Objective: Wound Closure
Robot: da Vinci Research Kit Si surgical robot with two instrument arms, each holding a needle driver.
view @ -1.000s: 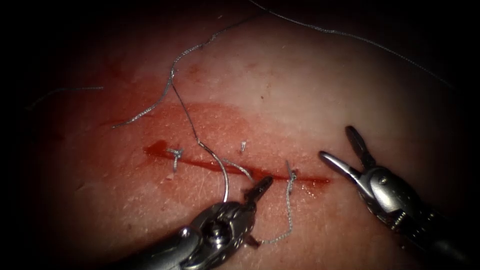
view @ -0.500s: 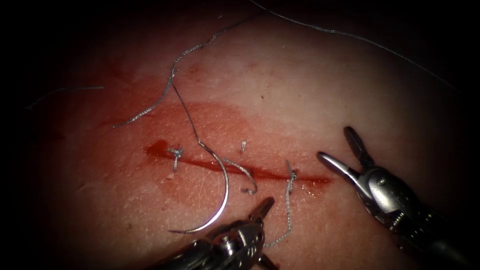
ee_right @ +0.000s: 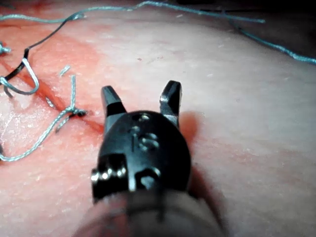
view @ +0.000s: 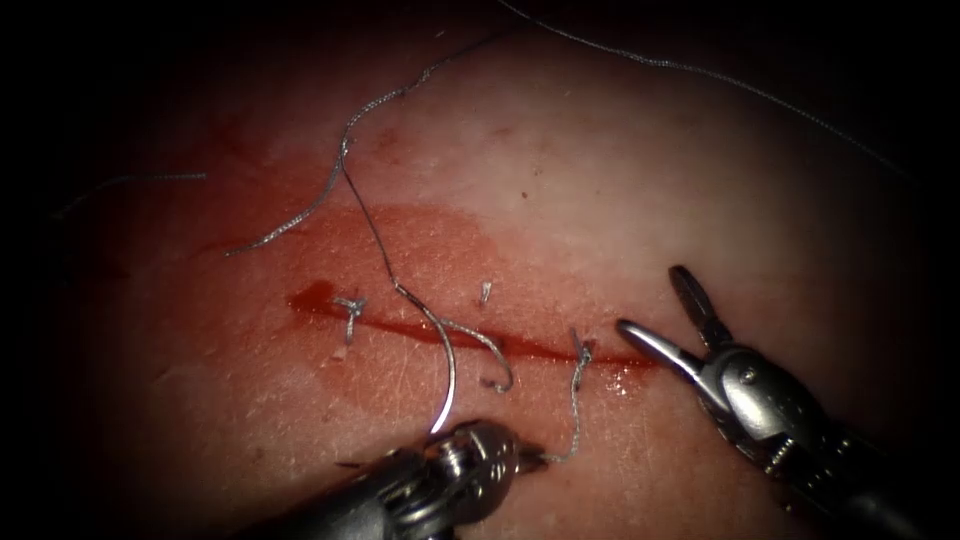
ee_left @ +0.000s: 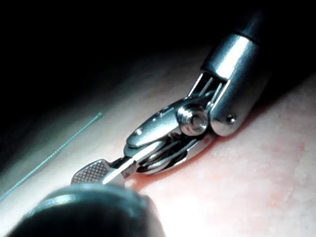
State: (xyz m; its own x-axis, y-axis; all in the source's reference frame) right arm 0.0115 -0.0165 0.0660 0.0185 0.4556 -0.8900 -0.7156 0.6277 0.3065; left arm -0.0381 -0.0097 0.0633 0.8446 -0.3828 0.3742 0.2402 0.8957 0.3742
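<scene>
Needle [view: 447, 365] apparently at left tool [view: 528, 458].

A patch of red fluid [view: 420, 240] spreads across the middle left of the frame (darkest at its lower left end). A short cut end of thread [view: 485, 292] lies at its lower right edge. A faint loose strand [view: 130, 180] lies far left, well apart.

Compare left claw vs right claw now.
Right claw is spread open, holds nothing, at the cut's right end; left claw is below the cut, over the tip end of the needle, grip hidden. Right claw is clear of thread; left claw is beside a stitch's thread tail. Needle lies on tissue across the cut. Both sit close to the cut.
</scene>
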